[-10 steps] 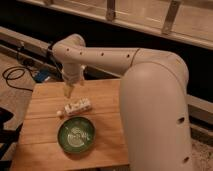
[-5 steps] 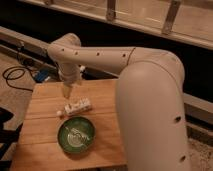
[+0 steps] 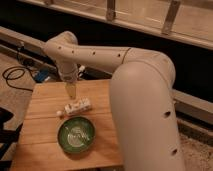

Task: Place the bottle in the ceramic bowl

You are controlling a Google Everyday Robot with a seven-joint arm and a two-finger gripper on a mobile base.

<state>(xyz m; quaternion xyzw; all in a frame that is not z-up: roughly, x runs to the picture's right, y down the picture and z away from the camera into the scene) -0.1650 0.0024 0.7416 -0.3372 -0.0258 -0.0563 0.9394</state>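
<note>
The bottle (image 3: 77,107) lay on its side on the worktop (image 3: 42,107), just beyond the ceramic bowl (image 3: 76,135) and apart from it. The gripper (image 3: 71,91) hung farther beyond the bowl and higher, seemingly clear of the bottle; how wide it was spread could not be told.

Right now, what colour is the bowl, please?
Green bowl, pale swirl; camera view. Pincer near bottle.

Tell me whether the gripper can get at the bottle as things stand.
Probably yes. The gripper hangs pointing down over the wooden table, just behind the bottle, with nothing between them. The ceramic bowl sits nearer the camera, on the bottle's other side, out of the way.
</note>
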